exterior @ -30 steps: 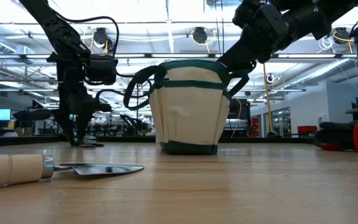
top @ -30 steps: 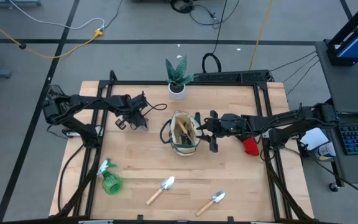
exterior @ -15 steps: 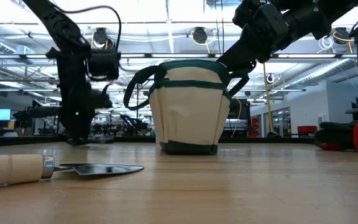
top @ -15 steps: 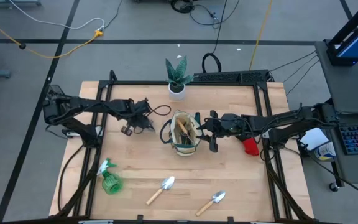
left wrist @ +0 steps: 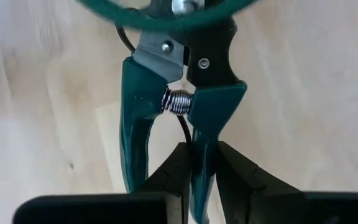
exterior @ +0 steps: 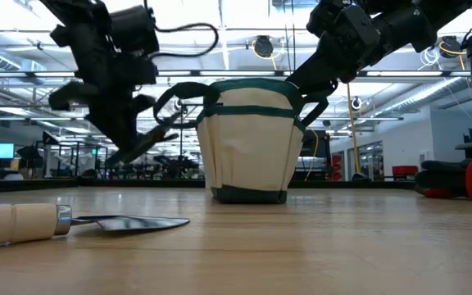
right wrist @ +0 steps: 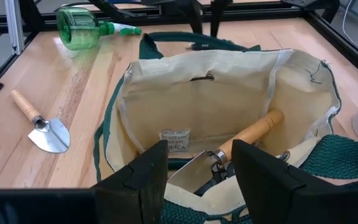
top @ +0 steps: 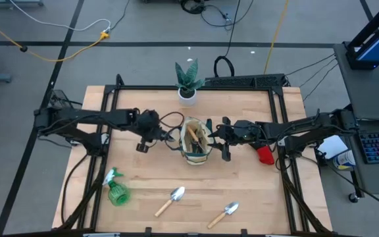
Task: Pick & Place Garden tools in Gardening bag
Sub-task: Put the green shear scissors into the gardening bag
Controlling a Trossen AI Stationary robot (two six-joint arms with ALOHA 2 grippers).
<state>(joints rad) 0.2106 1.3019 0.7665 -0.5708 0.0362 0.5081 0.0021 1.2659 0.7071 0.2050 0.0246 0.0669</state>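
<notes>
Your left pincer (left wrist: 194, 163) is clenched on one handle of the pruners (left wrist: 180, 102) and has carried them off the bench (top: 242, 191), in from the left, until they hang just beside the bag (top: 196, 141). The drop is close. Your right pincer (right wrist: 197, 163) waits released at the bag's rim

You see the bag (top: 197, 141) mid-frame on the surface (top: 242, 191), a trowel (right wrist: 235, 147) inside it. The pruners (top: 143, 143) sit just left of it; the plant (top: 188, 80) above. The spray bottle (top: 115, 189) lies lower left, two trowels (top: 170, 200) (top: 224, 214) along the bottom.
</notes>
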